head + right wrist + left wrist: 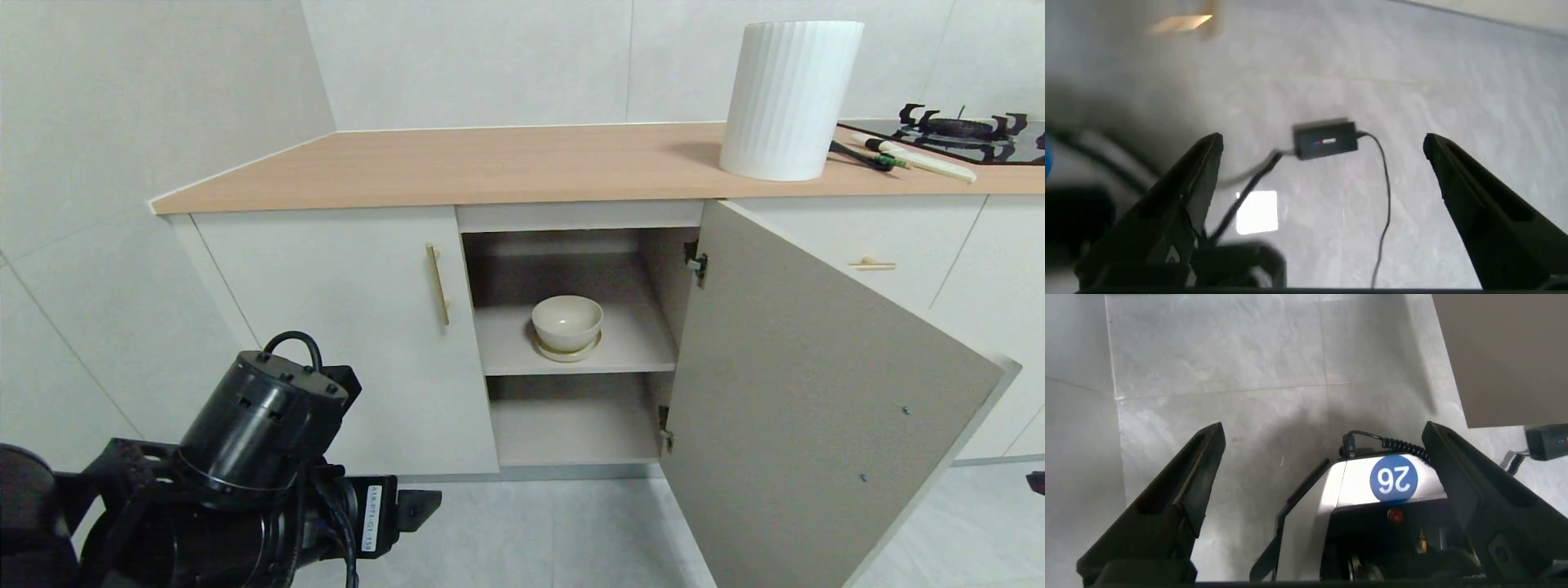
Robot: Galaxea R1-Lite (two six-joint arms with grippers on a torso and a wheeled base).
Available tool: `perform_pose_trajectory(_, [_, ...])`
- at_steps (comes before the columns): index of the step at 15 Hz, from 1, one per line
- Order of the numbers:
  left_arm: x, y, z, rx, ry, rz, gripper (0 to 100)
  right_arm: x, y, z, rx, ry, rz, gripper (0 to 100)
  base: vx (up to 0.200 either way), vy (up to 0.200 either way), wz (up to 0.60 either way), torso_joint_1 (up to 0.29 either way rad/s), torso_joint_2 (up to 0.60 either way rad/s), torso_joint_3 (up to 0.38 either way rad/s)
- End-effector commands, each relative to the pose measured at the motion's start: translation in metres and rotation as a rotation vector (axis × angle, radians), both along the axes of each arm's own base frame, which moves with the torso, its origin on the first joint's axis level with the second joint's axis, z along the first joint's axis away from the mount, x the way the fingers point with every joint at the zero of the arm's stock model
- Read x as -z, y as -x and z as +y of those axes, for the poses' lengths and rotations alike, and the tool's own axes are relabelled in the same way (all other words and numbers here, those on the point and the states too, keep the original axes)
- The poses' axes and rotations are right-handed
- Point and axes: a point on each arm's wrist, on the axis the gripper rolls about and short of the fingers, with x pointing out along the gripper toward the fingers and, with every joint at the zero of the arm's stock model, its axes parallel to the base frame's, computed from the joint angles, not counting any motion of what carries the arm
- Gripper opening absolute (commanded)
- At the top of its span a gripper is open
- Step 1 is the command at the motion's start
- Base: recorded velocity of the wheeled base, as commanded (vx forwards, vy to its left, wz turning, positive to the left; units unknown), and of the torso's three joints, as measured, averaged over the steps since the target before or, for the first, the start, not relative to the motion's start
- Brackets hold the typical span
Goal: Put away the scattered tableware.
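Left gripper wide open, empty, over floor tiles. Right gripper same, w/ black adapter on floor beneath. Head view adds bowl: on saucer, upper shelf inside open cabinet, well apart from both grippers.

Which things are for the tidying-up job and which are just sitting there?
For the job:
- bowl
- small plate under the bowl
- shelf of the open cupboard, where they sit
- long utensils on the counter, probably

Just sitting there:
- white ribbed container
- stove burner
- black box with a cable, on the floor
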Motion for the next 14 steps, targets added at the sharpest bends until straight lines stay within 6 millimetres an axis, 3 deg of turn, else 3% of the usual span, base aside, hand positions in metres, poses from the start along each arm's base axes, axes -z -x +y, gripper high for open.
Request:
perform_pose_trajectory(1, [0.001,-0.001,0.0,0.0,-0.003,0.004,100,0.012,-0.029,-0.005,0.054,-0.01,0.055,100,0.0,0.0,0.0,0.0,0.0,0.0])
perform_pose_trajectory(2, [0.001,-0.001,0.0,0.0,-0.003,0.004,100,0.018,-0.044,-0.008,0.076,-0.017,0.054,100,0.0,0.0,0.0,0.0,0.0,0.0])
perform_pose_trajectory(5, [0.002,-0.001,-0.001,0.0,-0.004,0.006,100,0.019,-0.058,-0.007,0.061,-0.055,0.012,100,0.0,0.0,0.0,0.0,0.0,0.0])
perform_pose_trajectory(14, [0.001,-0.001,-0.001,0.0,-0.002,0.003,100,0.019,-0.067,0.003,-0.006,-0.163,-0.05,100,0.0,0.0,0.0,0.0,0.0,0.0])
